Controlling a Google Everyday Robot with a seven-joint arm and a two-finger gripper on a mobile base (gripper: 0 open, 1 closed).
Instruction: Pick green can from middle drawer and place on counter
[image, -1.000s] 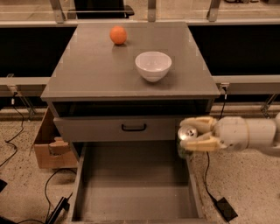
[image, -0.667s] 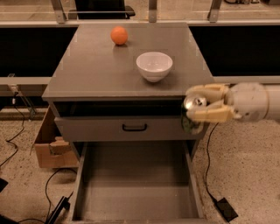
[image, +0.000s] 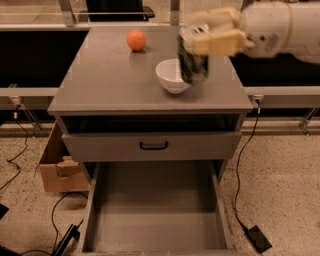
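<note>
Gripper (image: 196, 35) — green can (image: 193, 64) clamped — now risen above counter (image: 110, 77).

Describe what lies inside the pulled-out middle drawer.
The middle drawer shows only its bare grey floor; its rear strip is hidden beneath the drawer front above. The gripper holds the green can above the counter, beside the white bowl.

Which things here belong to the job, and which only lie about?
Job: green can, held by the tool above the counter; the open middle drawer.
Lying about: white bowl and orange on the counter; cardboard box on the floor.
</note>
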